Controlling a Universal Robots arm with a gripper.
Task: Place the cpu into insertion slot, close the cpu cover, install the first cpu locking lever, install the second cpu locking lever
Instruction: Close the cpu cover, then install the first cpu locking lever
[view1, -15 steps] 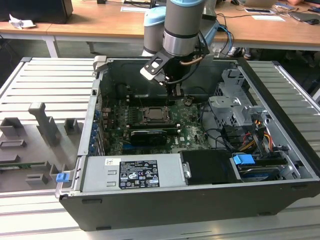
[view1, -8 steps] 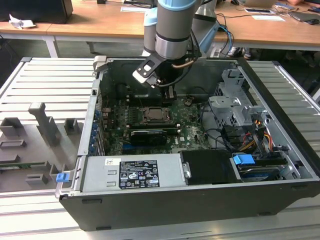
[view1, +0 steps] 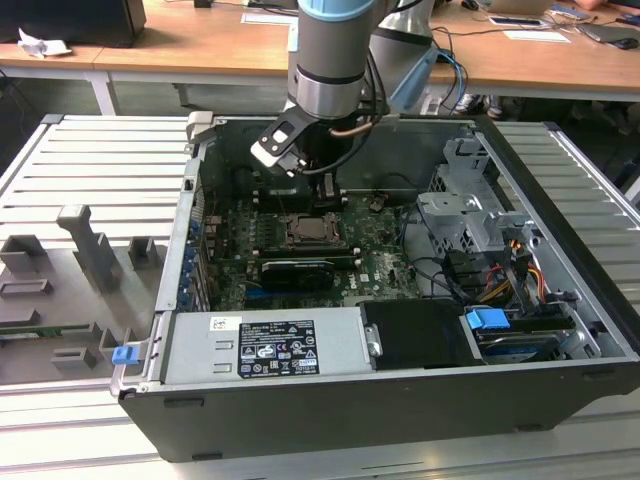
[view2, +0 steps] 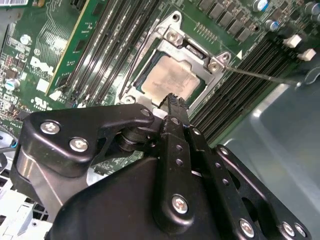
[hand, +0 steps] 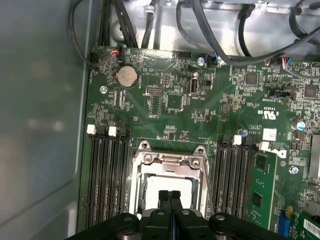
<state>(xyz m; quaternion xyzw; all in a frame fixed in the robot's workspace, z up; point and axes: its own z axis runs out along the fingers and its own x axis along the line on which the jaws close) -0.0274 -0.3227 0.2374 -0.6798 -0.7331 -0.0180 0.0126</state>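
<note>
Green motherboard holds the cpu, pincer tips together above.

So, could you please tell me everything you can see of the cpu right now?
The cpu is a flat square chip with a pale silver-grey metal top. It lies level in the insertion slot, its top showing through the window of the silver cpu cover framing it. The shut gripper points at one edge; contact cannot be judged.

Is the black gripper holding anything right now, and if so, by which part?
Nothing is held. The black gripper is shut with nothing between its fingertips, poised over the pale silver-grey square cpu.
</note>
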